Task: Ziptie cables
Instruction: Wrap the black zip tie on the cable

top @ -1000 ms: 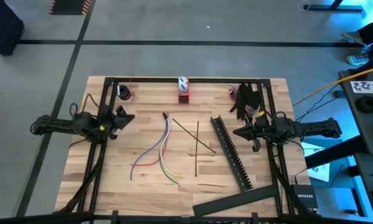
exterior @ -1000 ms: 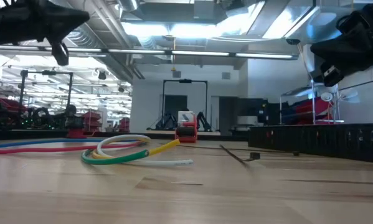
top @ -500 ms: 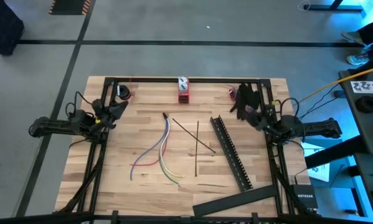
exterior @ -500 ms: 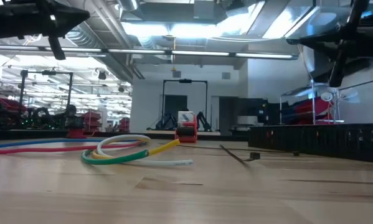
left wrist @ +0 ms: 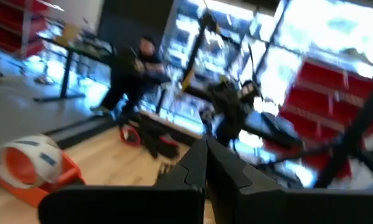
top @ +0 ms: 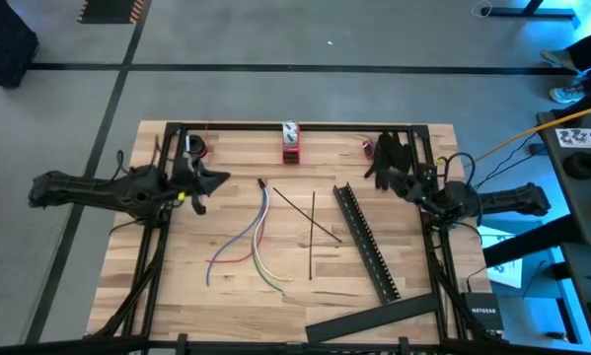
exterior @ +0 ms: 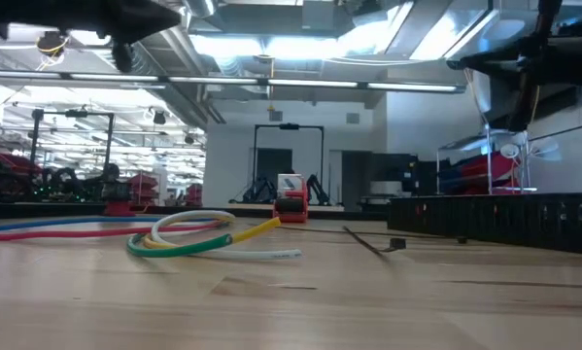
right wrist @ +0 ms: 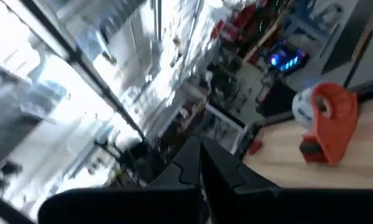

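Since a moment ago the left gripper (top: 216, 179) has swung inward over the pale wood-grain table (top: 413, 271), jaws pressed together, while the right gripper (top: 386, 170), also closed and empty, hangs by the far right corner. Thin, limp cables (top: 256, 237) curve loosely at the table's middle, untouched. Both wrist views are smeared, but show the tape dispenser and the room beyond dark fingers.

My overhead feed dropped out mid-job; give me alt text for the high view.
The cables lie loose and untied at the middle of the wooden table, beside thin black strips and a long slotted bar. The left gripper and right gripper hang shut near opposite edges, holding nothing.
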Controlling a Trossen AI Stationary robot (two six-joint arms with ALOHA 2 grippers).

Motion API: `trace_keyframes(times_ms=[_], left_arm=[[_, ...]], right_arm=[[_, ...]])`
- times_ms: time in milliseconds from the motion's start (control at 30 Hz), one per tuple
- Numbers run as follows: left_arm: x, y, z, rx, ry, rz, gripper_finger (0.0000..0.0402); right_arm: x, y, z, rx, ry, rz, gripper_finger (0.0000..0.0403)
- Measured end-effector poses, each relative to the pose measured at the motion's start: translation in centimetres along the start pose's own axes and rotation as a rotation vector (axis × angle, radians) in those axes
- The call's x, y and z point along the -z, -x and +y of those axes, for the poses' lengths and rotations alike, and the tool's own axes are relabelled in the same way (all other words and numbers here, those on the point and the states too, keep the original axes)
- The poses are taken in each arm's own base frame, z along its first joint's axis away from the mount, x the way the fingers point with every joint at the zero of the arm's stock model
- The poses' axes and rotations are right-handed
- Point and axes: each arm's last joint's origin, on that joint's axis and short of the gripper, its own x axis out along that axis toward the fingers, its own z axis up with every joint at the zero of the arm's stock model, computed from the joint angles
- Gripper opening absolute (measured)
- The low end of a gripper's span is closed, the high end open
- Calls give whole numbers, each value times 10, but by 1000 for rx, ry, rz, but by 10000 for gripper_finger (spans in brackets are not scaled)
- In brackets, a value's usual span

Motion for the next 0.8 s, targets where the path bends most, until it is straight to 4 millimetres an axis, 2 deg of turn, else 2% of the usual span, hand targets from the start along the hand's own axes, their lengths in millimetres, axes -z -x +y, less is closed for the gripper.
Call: trace_keyframes(times_ms=[200,433,567,667,800], left_arm=[[-7,-28,-18,19,-59,154,1],[-11,-46,-45,82,-70,252,1],[-12,-43,-61,129,-35,322,1],[-7,-36,-69,150,-25,394,1],[-4,-26,-80,180,25,472,1]], right_arm=[[0,-21,30,-58,162,222,7],[18,-64,68,-70,459,668,7],[47,-86,84,-144,706,862,7],[78,-97,88,-218,880,974,7],[124,-100,89,-314,1046,1113,7]])
